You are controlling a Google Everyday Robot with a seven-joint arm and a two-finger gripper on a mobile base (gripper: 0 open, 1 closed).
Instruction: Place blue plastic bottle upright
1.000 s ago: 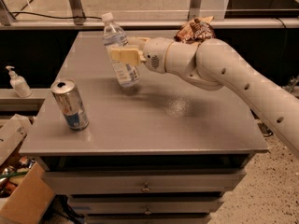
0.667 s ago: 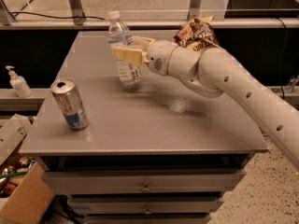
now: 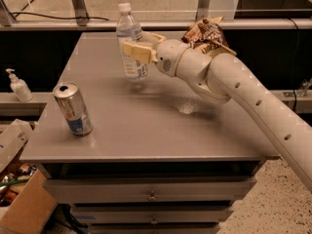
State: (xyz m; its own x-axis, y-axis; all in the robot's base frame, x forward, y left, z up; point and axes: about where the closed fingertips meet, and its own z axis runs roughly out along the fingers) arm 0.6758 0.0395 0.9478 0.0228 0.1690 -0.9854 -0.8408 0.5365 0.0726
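Note:
The blue plastic bottle is a small clear bottle with a white cap and a pale label. It stands upright near the back middle of the grey table, its base at or just above the surface. My gripper reaches in from the right and is shut on the bottle's middle, with one tan finger across the front of the label. The other finger's tip is hidden behind the bottle.
A silver-and-blue drink can stands near the table's left front. A brown snack bag lies at the back right, behind my arm. A white pump dispenser stands on a ledge to the left. A cardboard box sits on the floor, lower left.
The bottle has gone from tilted to upright in my gripper's grasp and moved slightly toward the back of the table. The arm has followed it.

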